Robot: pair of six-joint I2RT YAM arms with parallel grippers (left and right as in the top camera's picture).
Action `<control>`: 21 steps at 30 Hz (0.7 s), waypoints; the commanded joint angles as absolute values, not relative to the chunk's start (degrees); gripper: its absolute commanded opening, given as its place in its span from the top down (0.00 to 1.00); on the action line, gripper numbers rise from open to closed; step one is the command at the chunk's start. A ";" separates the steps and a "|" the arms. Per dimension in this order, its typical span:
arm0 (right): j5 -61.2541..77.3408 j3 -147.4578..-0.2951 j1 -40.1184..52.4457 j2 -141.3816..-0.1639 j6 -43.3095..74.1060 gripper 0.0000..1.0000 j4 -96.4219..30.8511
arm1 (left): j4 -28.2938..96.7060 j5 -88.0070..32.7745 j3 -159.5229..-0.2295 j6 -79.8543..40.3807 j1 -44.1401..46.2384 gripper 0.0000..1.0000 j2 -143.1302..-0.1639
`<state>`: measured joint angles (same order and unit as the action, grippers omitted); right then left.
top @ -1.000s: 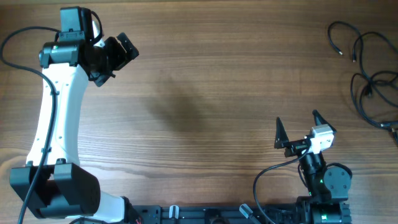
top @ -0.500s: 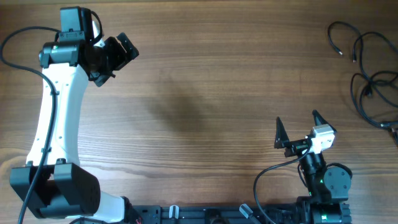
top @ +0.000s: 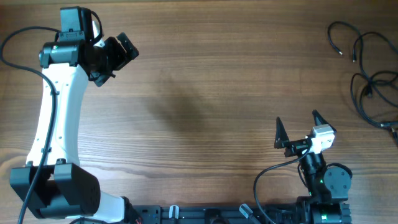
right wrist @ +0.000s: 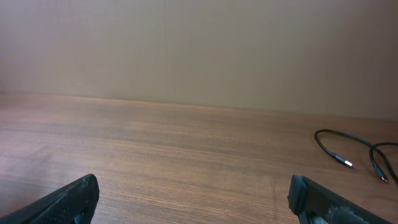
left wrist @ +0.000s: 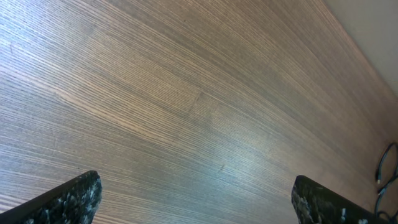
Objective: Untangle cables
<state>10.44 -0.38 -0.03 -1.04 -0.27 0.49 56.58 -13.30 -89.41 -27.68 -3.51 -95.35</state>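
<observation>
The cables (top: 367,78) are thin black loops with small plug ends, lying loose at the far right of the wooden table. A part of them shows at the right edge of the right wrist view (right wrist: 348,152) and at the lower right edge of the left wrist view (left wrist: 385,180). My left gripper (top: 119,55) is open and empty at the far left of the table, far from the cables. My right gripper (top: 298,127) is open and empty near the front right, a good way in front of the cables. Both wrist views show bare wood between the fingers.
The wooden table (top: 205,106) fills the overhead view. The left arm's white link (top: 56,118) runs down the left side. The right arm's base (top: 323,183) sits at the front edge. A plain wall stands behind the table in the right wrist view (right wrist: 199,50).
</observation>
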 commanded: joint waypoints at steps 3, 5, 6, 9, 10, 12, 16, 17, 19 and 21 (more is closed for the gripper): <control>10.46 -0.30 0.19 -0.21 0.38 0.00 0.78 | 56.45 -11.86 -89.56 -26.76 -3.60 0.00 -88.88; 10.46 -0.30 0.21 -0.21 0.38 0.00 0.78 | 56.45 -11.88 -89.03 -26.76 -3.60 0.00 -85.56; 10.46 -0.30 0.19 -0.21 0.38 0.00 0.78 | 56.21 -11.79 -88.12 -26.74 -3.60 0.00 -83.26; 10.46 -0.30 0.19 -0.21 0.38 0.00 0.78 | 53.47 -9.06 -83.26 -26.72 -3.60 0.00 -76.69; 10.46 -0.30 0.21 -0.21 0.38 0.00 0.78 | 50.98 -8.91 -80.09 -25.78 -3.60 0.00 -73.49; 10.46 -0.30 0.21 -0.21 0.38 0.00 0.78 | 44.62 -8.88 -72.66 -24.12 -3.60 0.00 -66.61; 10.46 -0.30 0.19 -0.21 0.38 0.00 0.78 | 31.42 -8.86 -56.36 -22.68 -3.60 0.00 -52.99; 10.46 -0.30 0.21 -0.21 0.38 0.00 0.78 | 27.99 -8.88 -52.31 -22.68 -3.60 0.00 -49.60; 10.46 -0.30 0.21 -0.21 0.36 0.00 0.78 | 22.28 -8.88 -45.56 -22.70 -3.60 0.00 -43.70; 10.46 -0.30 0.21 -0.21 0.38 0.00 0.78 | 15.03 -8.86 -36.99 -22.68 -3.60 0.00 -36.18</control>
